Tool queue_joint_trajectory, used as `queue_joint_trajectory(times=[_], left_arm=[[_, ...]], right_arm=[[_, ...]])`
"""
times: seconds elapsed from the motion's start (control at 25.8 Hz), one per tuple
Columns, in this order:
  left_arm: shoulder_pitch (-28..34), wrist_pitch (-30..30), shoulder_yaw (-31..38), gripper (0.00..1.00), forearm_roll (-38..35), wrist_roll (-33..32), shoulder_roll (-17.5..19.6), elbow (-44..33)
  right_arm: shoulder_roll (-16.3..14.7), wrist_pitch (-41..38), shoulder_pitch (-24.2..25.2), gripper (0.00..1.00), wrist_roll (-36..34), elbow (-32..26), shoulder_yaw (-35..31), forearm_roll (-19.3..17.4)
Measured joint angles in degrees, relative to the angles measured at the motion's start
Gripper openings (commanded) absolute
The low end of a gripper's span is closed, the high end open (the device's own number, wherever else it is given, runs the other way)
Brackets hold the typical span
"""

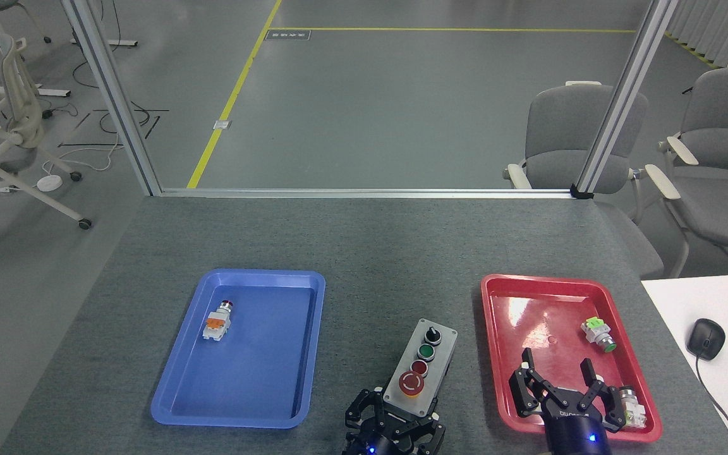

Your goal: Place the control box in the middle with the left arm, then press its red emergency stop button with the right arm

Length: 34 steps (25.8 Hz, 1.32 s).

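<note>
Placement step: left gripper [394,422] clamped on control box [421,368] between trays; right gripper [558,387], jaws apart, must next swing toward 9 o'clock onto red emergency stop button [412,383].

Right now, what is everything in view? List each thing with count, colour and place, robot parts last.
control box: 1, light grey on a black base, on the tabletop between the two trays, near end at the left gripper.
red emergency stop button: 1, red with yellow collar, nearest control on the box.
blue tray: 1, blue, left of the box.
white-and-orange push-button part: 1, inside the blue tray.
red tray: 1, red, right of the box.
green-and-white part: 1, in the red tray.
white part: 1, near right corner of the red tray.
tabletop: 1, dark grey.
mouse: 1, black, on the white desk at right.
chairs: 3, grey, beyond the table.
left gripper: black, around the box's near end.
right gripper: black, open, over the red tray.
</note>
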Motion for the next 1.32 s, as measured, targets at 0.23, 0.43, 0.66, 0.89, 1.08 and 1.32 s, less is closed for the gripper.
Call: queue_joint_trajectory(times=[0.23,0.43,0.66,0.89,1.08,1.32], left_arm=[[0.0,0.0,-0.1,0.93,0.0,0.1,0.0,-0.2],[0.2,0.0,-0.1,0.97,0.0,0.1,0.1,-0.5],[1.1,-0.9,0.4,0.98,0.0,0.1,1.2,-0.8],[1.9,-2.0,0.8,0.99,0.2,0.1,6.7,-4.4],[4.4,-3.0,2.0,0.99,0.2,0.2,11.3,-9.1],[10.2,-6.6,7.8,0.99,0.2,0.2,16.7,-18.8]], right_arm=[[0.1,0.0,0.0,0.98,0.0,0.0,-0.1,0.0],[0.1,0.0,0.0,0.98,0.1,0.0,-0.1,0.0],[-0.1,0.0,0.0,0.98,0.2,0.0,-0.2,0.0],[-0.1,0.0,0.3,0.98,0.1,0.0,-0.2,0.0],[-0.2,0.0,0.3,0.98,0.0,0.0,-0.2,0.0],[-0.1,0.0,0.4,0.98,0.0,-0.1,-0.2,0.0]])
